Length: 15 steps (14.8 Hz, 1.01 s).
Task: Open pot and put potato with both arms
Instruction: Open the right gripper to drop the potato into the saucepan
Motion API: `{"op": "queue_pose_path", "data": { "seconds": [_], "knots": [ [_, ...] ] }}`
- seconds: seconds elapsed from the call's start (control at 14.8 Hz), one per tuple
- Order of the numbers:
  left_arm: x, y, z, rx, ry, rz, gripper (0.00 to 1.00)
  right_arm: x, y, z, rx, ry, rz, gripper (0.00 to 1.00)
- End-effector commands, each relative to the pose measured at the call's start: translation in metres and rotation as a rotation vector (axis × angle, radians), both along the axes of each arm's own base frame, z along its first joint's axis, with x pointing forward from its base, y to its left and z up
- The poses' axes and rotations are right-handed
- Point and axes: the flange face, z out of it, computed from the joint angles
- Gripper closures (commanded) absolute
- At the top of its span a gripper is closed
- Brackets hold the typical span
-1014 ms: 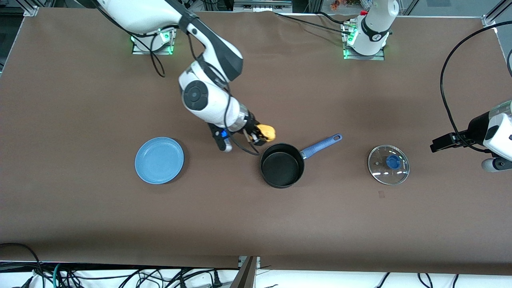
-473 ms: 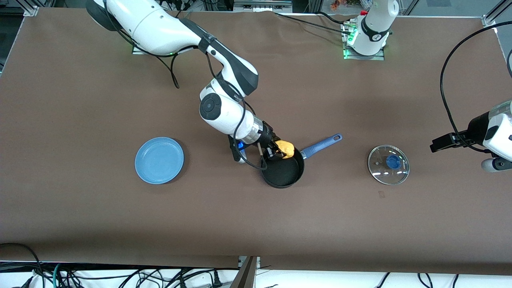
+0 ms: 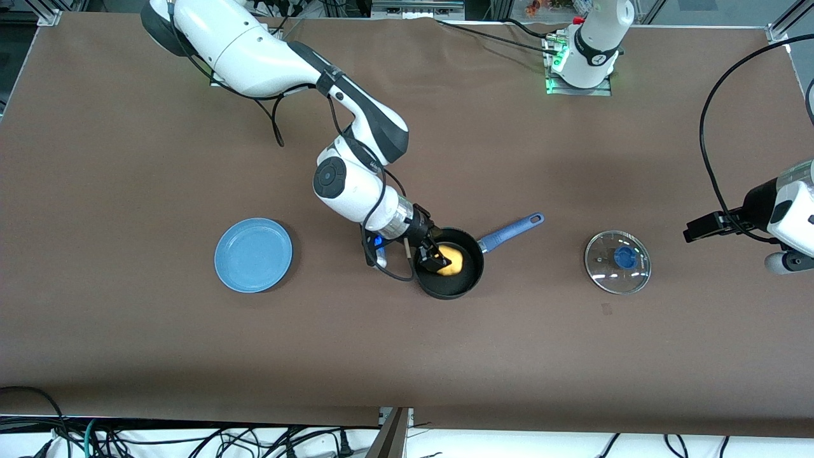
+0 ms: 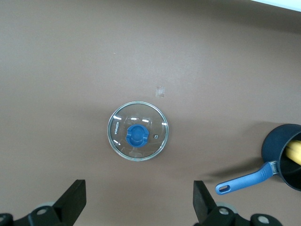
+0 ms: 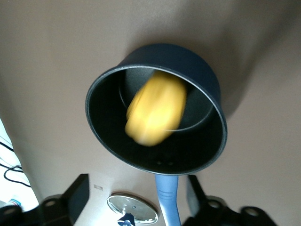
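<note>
**Front view.** The pot (image 3: pixel 461 280) stands on the brown bench (image 3: pixel 407 356) near its middle, uncovered. Its blue handle (image 3: pixel 512 230) points toward two o'clock. The potato (image 3: pixel 451 261) lies inside the pot, near its middle. The right arm comes down from its base at eleven o'clock. The right pincer (image 3: pixel 435 257) hangs over the pot's ten o'clock rim, just beside the potato, with its fingers spread and gripping nothing. The glass lid (image 3: pixel 617 261) with its blue knob lies flat on the bench at three o'clock from the pot, well apart from it. A light-blue plate (image 3: pixel 253 254) lies at nine o'clock from the pot. The left arm (image 3: pixel 788 210) waits over the bench edge at three o'clock from the lid.

**Left wrist view.** The left pincer (image 4: pixel 138 188) stands wide, with nothing between its fingers. It is high over the bench near the lid (image 4: pixel 138 137). Farther off are the pot (image 4: pixel 277 141), its handle (image 4: pixel 244 181) and a strip of the yellow potato (image 4: pixel 294 150) inside.

**Right wrist view.** The right pincer (image 5: pixel 137 188) is spread wide above the pot (image 5: pixel 202 70). The potato (image 5: pixel 155 113) shows as a blurred yellow shape within the rim, free of the fingers. Whether it rests on the pot's floor I cannot tell. The handle (image 5: pixel 167 197) runs between the fingers, and the lid (image 5: pixel 131 209) shows past it.
</note>
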Motion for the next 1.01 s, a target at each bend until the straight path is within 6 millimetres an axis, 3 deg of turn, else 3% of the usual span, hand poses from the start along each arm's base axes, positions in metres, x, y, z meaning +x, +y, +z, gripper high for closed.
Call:
{"op": "queue_pose_path", "data": {
  "seconds": [0.0, 0.14, 0.41, 0.61, 0.74, 0.95],
  "knots": [
    [0.003, -0.002, 0.005, -0.015, 0.003, -0.006, 0.00, 0.005, 0.002, 0.005, 0.011, 0.006, -0.017, 0.01],
    [0.003, -0.002, 0.005, -0.015, 0.003, -0.006, 0.00, 0.008, -0.004, 0.013, -0.007, 0.015, -0.006, 0.01],
    [0.003, -0.002, 0.004, -0.015, 0.005, -0.004, 0.00, 0.040, -0.064, 0.063, -0.081, -0.024, 0.070, 0.01],
    [0.003, -0.002, 0.003, -0.018, 0.007, -0.001, 0.00, 0.047, -0.105, 0.091, -0.162, -0.067, 0.272, 0.01],
    [0.004, -0.002, 0.002, -0.018, 0.008, 0.001, 0.00, 0.056, -0.150, 0.114, -0.207, -0.080, 0.400, 0.01],
    [0.004, -0.003, 0.001, -0.019, 0.010, -0.001, 0.00, 0.061, -0.232, 0.139, -0.245, -0.074, 0.619, 0.01]
  ]
}}
